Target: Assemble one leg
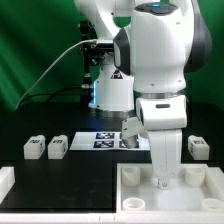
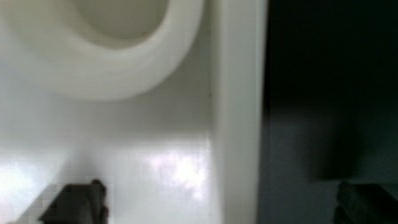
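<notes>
The only markings are square black-and-white tags, too small to read as anything but patterns. Several sit in two rows on the marker board (image 1: 103, 140), which lies flat on the black table (image 1: 70, 185) near the middle of the exterior view.

The leg (image 1: 130, 133) closest to the arm stands at the board's three o'clock end, hidden behind the gripper (image 1: 165, 182). It is not held. At the board's nine o'clock stand the inner left leg (image 1: 58, 147) and the outer left leg (image 1: 33, 148), close together, each with tags on its top and side. The right leg (image 1: 198, 148) sits at the gripper's two o'clock, behind the tray.

The white tray-like part (image 1: 140, 195) fills the five o'clock corner of the exterior view, with raised round sockets on it. The gripper (image 2: 217, 200) reaches straight down onto it, between the sockets. In the wrist view (which is badly blurred) one socket (image 2: 107, 35) shows as a pale ring with a bare white hollow. The tray's straight edge (image 2: 240, 120) runs between the two dark fingertips (image 2: 71, 203), with black table beyond it.

The jaws stand released and wide apart, one fingertip over the tray and one over the table, with nothing grasped between them.

Open table lies at the tray's nine o'clock, up to a white part (image 1: 5, 185) cut off by the frame edge. A green backdrop (image 1: 35, 60) closes the far side.
</notes>
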